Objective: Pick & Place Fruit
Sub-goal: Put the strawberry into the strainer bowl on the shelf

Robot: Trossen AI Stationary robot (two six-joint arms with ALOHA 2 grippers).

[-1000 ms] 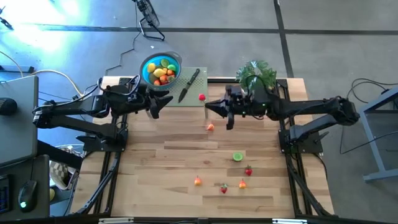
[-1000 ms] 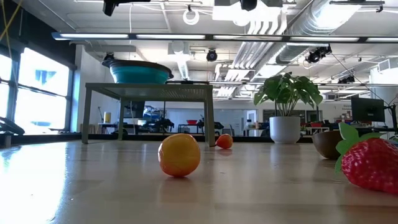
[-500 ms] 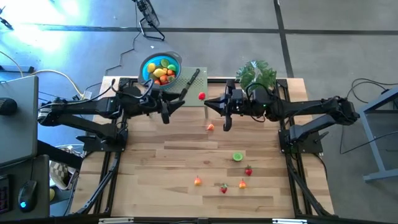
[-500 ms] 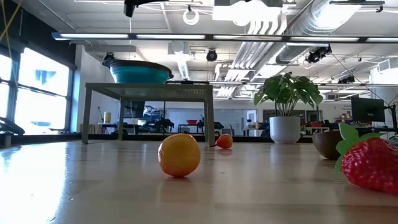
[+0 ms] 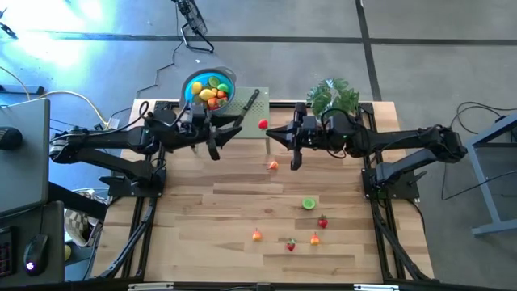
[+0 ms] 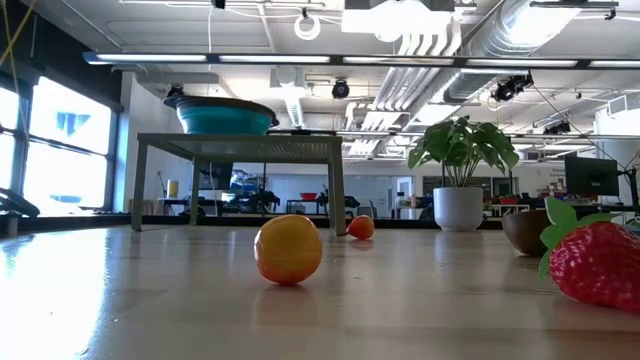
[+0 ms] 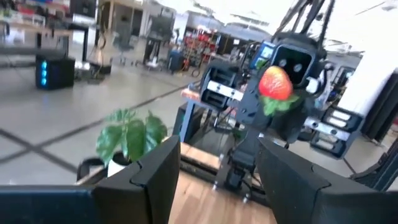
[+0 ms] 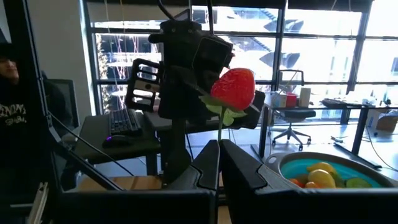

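Along the front edge of the desk (image 5: pixel 202 212), four small fruit pieces are lying loose: an orange one (image 5: pixel 257 235), a red one with a green cap (image 5: pixel 290 245), another orange one (image 5: pixel 314 238) and a red one (image 5: pixel 322 221). Just behind them a green lime half (image 5: pixel 308 204) is lying cut face up. Nearer the middle, a small orange-red piece (image 5: pixel 273 166) is sitting alone.

Above the desk's back half the two arms are facing each other. The right gripper (image 8: pixel 219 157) is pinching its fingers together on the thin green stem of a toy strawberry (image 8: pixel 234 88), holding the glossy red, pitted berry in the air with its leaves drooping below it. The left gripper (image 7: pixel 219 169) is hovering opposite with its fingers apart and nothing between them.

At the back edge, towards the left corner, a blue bowl (image 5: pixel 187 82) is holding yellow, orange, red and green fruit beside a black-handled knife (image 5: pixel 246 109). A leafy potted plant (image 5: pixel 331 95) is standing at the back right.
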